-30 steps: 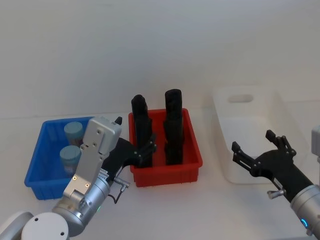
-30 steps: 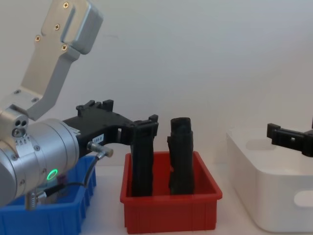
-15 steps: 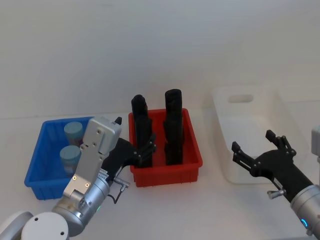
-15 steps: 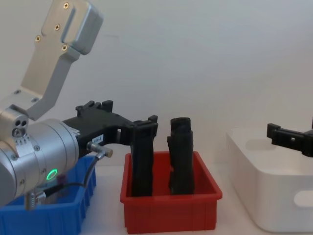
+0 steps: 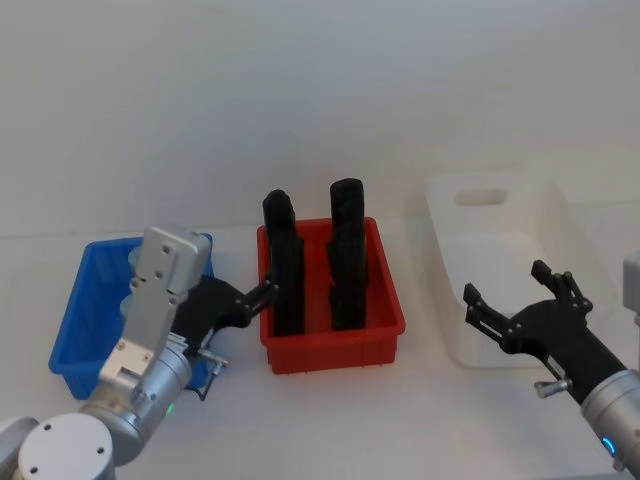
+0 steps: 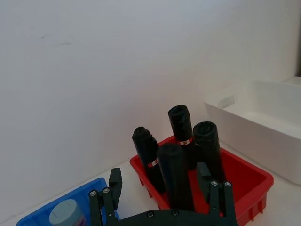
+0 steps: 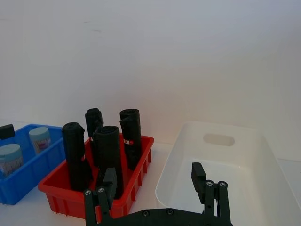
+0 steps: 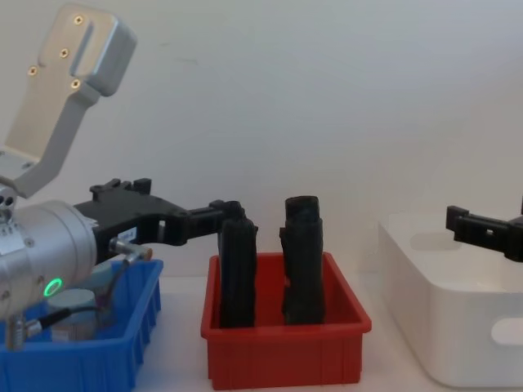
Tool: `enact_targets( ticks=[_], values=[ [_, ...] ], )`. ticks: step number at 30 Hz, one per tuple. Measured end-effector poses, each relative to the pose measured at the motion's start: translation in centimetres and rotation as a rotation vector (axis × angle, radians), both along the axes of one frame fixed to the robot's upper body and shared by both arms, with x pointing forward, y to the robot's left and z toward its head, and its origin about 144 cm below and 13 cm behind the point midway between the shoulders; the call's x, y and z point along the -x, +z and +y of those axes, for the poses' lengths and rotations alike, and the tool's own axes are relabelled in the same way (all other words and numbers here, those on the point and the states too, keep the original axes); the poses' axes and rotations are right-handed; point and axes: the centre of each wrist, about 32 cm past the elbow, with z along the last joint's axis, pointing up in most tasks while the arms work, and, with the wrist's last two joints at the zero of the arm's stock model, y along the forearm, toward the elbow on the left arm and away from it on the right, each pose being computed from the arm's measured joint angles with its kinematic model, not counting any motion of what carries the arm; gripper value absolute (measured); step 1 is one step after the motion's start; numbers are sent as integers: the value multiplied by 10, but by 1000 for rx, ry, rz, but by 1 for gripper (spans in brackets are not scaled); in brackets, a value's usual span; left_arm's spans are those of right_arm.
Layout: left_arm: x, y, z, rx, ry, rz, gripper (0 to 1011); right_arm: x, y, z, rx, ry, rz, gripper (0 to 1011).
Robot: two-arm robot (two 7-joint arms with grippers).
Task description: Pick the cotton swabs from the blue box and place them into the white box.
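Observation:
The blue box [image 5: 66, 333] sits at the left, and my left arm covers much of it in the head view. Two cotton swabs tubs [image 7: 39, 137] [image 7: 9, 157] with pale blue lids stand in it; one also shows as a tub [image 6: 66, 214] and low behind the box wall [image 8: 69, 323]. My left gripper [image 5: 248, 298] is open, above the gap between the blue box and the red bin, fingertips at the black blocks. My right gripper [image 5: 508, 285] hangs open and empty before the white box [image 5: 440, 215].
A red bin [image 5: 335, 348] with several tall black blocks [image 5: 348, 250] stands between the blue box and the white box [image 8: 441, 327]. A pale wall rises behind the table. Bare table lies in front of the bins.
My left arm has swung left, now over the blue box, and its gripper has pulled back a little to the red bin's left edge. The right arm has not moved.

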Motion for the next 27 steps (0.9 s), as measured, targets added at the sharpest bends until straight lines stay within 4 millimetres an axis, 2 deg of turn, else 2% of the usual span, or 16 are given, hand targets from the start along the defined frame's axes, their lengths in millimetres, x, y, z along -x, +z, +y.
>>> enact_targets(
  ticks=[12, 27],
  values=[
    [-19, 1, 25, 8, 47, 85, 1004, 0, 0, 0, 0, 0, 0, 1002],
    [-55, -6, 63, 40, 93, 204, 1004, 0, 0, 0, 0, 0, 0, 1002]
  ],
)
